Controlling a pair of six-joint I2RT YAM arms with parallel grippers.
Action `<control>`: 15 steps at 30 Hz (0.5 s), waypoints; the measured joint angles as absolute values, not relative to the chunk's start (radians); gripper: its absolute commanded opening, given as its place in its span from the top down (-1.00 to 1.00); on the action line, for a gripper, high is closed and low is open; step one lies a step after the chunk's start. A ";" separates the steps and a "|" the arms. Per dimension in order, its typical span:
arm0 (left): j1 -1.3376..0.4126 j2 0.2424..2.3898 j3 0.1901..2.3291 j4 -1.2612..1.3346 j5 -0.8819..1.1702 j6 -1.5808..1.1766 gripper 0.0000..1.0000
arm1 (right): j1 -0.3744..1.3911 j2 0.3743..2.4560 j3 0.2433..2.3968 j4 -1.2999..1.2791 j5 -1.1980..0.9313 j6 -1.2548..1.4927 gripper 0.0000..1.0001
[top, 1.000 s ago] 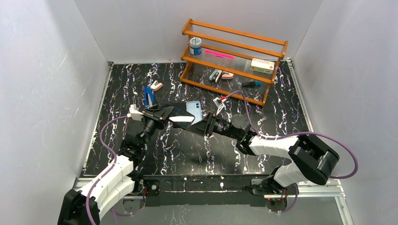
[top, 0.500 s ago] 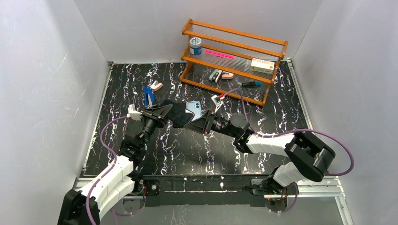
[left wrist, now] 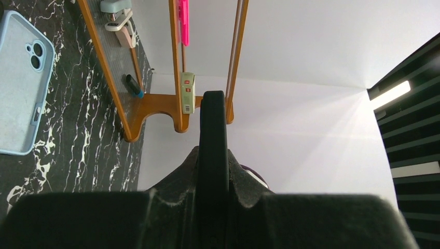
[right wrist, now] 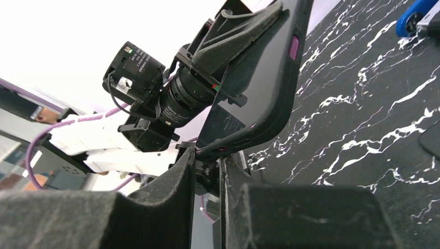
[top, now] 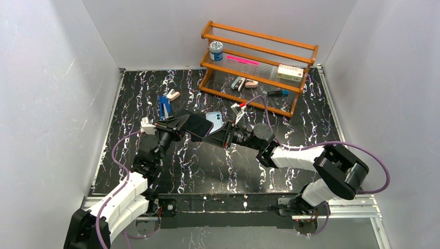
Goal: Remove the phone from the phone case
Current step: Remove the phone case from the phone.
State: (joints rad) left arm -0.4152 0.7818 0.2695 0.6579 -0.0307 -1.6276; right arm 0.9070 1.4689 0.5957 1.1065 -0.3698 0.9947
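Observation:
A black phone in a black case [top: 196, 126] with purple buttons is held above the table between both grippers. My left gripper [top: 179, 124] is shut on its left end; in the left wrist view the phone [left wrist: 213, 129] stands edge-on between the fingers [left wrist: 176, 181]. My right gripper [top: 217, 136] is shut on the opposite end. In the right wrist view its fingers [right wrist: 179, 174] pinch the rim of the case [right wrist: 280, 78], and the dark screen [right wrist: 228, 122] faces left. A light blue phone case [top: 216, 120] lies flat on the table behind them.
A wooden rack [top: 258, 67] stands at the back with a tin, a pink pen, a box and small tools. A blue tool [top: 165, 106] lies at the back left. The light blue case [left wrist: 21, 83] and the rack [left wrist: 155, 98] also show in the left wrist view.
The held phone has tilted from showing a bright reflecting face to lying flatter and dark. Both grippers have stayed nearly in place.

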 measured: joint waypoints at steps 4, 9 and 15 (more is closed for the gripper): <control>-0.413 0.789 0.270 0.658 -0.033 -1.660 1.00 | 0.904 1.468 0.618 1.088 -0.398 0.888 0.97; -0.410 0.789 0.270 0.657 -0.031 -1.675 1.00 | 0.904 1.464 0.657 1.008 -0.459 0.722 0.97; -0.404 0.789 0.270 0.656 -0.030 -1.672 1.00 | 0.905 1.444 0.694 0.888 -0.474 0.556 0.97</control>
State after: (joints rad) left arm -0.4042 0.7895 0.2703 0.6563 -0.0299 -1.6718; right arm 0.9047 1.4445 0.6937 0.8875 -0.4744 0.5556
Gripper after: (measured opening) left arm 0.119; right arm 0.251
